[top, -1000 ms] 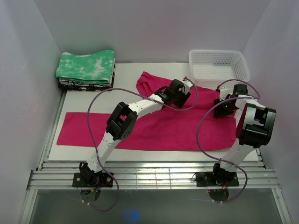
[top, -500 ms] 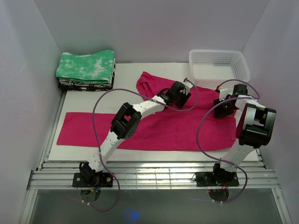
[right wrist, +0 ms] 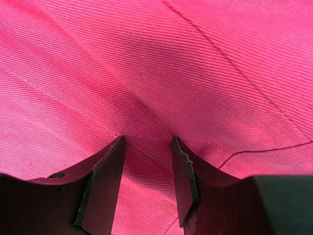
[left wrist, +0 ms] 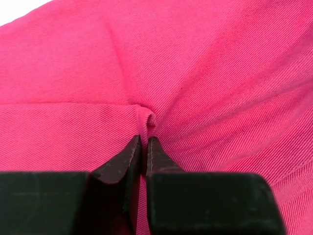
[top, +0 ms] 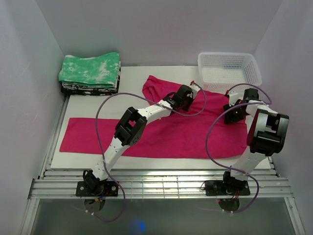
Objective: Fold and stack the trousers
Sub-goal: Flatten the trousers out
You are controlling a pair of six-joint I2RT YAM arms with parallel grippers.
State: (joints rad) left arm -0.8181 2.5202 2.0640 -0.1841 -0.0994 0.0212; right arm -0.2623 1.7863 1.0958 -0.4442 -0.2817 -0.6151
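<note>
On the white table [top: 93,105], the trousers [top: 161,136] lie flat. Compared with half a second ago, the left gripper [left wrist: 144,139] has shifted slightly left and back, while the right gripper [right wrist: 146,143] has not moved. The trousers' long axis runs left to right: one leg reaches toward the table's left edge and the other angles toward the back. The left gripper's fingers are almost together, pinching a small fabric fold. The right gripper's fingers are parted against the cloth at the right end, clamping nothing.

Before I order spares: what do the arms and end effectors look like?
The left arm and right arm have white links, boxy black joints and a looping purple cable each. The left end effector and right end effector have flat, tapered black fingers.
</note>
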